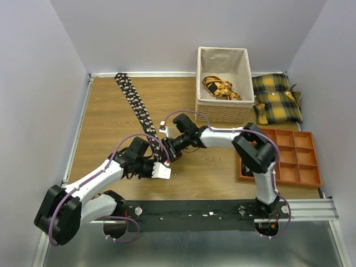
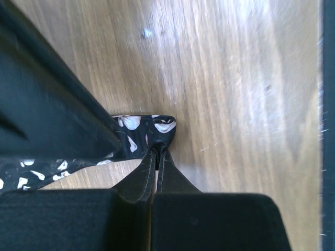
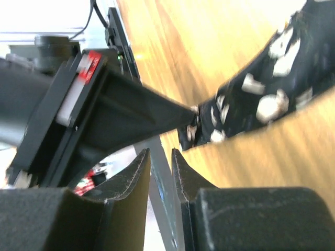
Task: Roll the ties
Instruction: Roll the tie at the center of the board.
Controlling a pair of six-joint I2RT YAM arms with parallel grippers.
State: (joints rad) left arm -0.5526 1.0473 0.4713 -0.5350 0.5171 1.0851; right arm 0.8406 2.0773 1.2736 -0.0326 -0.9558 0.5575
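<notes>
Black flowered tie (image 1: 135, 104) lies on the table (image 1: 105, 125), stretching from centre toward 11 o'clock. Left end effector (image 2: 158, 151) pinches its near tip. Right end effector (image 3: 159, 152), slightly spread and empty, is just beside.

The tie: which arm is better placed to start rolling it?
Left, probably: the left gripper is shut on the end of the tie; the right gripper is open close by, empty.
</notes>
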